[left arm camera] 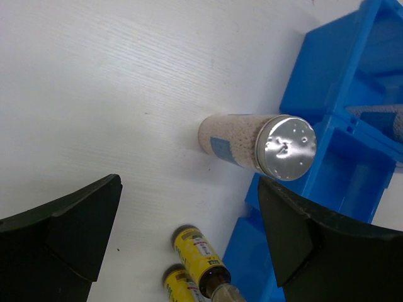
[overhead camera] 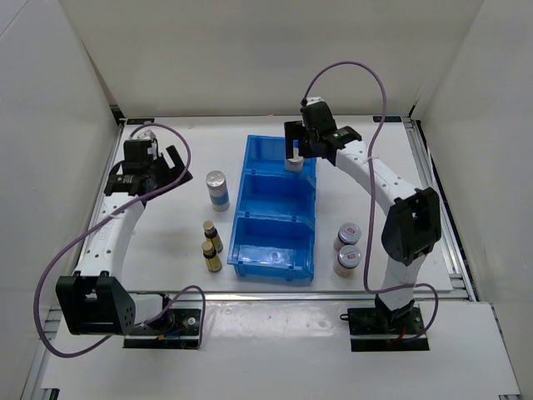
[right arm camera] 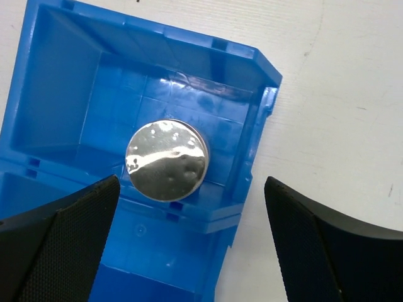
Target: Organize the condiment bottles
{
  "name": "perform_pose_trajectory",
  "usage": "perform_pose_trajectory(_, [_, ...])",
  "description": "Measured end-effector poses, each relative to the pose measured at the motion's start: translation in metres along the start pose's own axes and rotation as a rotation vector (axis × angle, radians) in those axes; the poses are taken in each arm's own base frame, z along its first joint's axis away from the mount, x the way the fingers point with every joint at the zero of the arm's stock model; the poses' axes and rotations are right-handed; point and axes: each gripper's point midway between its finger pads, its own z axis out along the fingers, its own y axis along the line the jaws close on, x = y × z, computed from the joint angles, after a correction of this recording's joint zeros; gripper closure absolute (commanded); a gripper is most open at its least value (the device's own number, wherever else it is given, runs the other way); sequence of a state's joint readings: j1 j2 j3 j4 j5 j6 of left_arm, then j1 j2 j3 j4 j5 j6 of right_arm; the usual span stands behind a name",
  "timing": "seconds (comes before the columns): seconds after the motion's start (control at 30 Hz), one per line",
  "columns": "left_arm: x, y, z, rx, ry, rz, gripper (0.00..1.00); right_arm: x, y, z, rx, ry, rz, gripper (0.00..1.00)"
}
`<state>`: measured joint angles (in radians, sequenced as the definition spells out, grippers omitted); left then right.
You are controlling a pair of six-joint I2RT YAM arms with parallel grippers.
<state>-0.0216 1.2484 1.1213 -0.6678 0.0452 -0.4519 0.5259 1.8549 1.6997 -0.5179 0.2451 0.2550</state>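
The silver-topped white cylinder (right arm camera: 167, 160) stands in the blue plastic bin's (right arm camera: 56, 82) compartment nearest the table's far edge, centred below the right claw (right arm camera: 192, 189), which is spread wide and clear of it.

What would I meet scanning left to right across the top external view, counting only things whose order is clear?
Left claw → silver-topped cylinder standing on the table → blue bin → white jars
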Motion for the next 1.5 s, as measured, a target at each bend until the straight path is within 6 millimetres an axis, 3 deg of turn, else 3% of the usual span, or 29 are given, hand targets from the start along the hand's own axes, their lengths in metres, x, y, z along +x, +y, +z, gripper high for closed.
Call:
perform_pose_trajectory(0.37, [-0.009, -0.056, 0.02, 0.252, 0.034, 0.16, 0.0, -0.037, -0.006, -0.073, -0.013, -0.122, 0.066, 0.01])
perform_pose_trajectory(0.47, [-0.012, -0.077, 0.026, 0.292, 0.044, 0.214, 0.0, -0.034, -0.008, -0.085, -0.023, -0.129, 0.081, 0.01])
perform_pose_trajectory(0.57, [-0.017, -0.092, 0.04, 0.298, 0.055, 0.262, 0.0, -0.017, -0.012, -0.092, -0.02, -0.103, 0.089, 0.01])
perform_pose_trajectory(0.73, [-0.011, -0.085, 0.063, 0.238, 0.098, 0.298, 0.0, 0.011, -0.02, -0.093, 0.0, -0.043, 0.095, 0.01])
perform_pose_trajectory(0.87, [-0.002, -0.079, 0.065, 0.201, 0.127, 0.324, 0.0, 0.024, -0.026, -0.092, 0.016, -0.009, 0.098, 0.01])
perform_pose_trajectory(1.17, [0.043, -0.118, 0.067, 0.215, 0.185, 0.498, 0.0, 0.029, -0.024, -0.092, -0.021, 0.018, 0.122, 0.01])
perform_pose_trajectory(1.5, [0.066, -0.08, 0.082, 0.091, 0.258, 0.513, 0.03, 0.029, -0.029, -0.091, -0.045, 0.032, 0.149, 0.01])
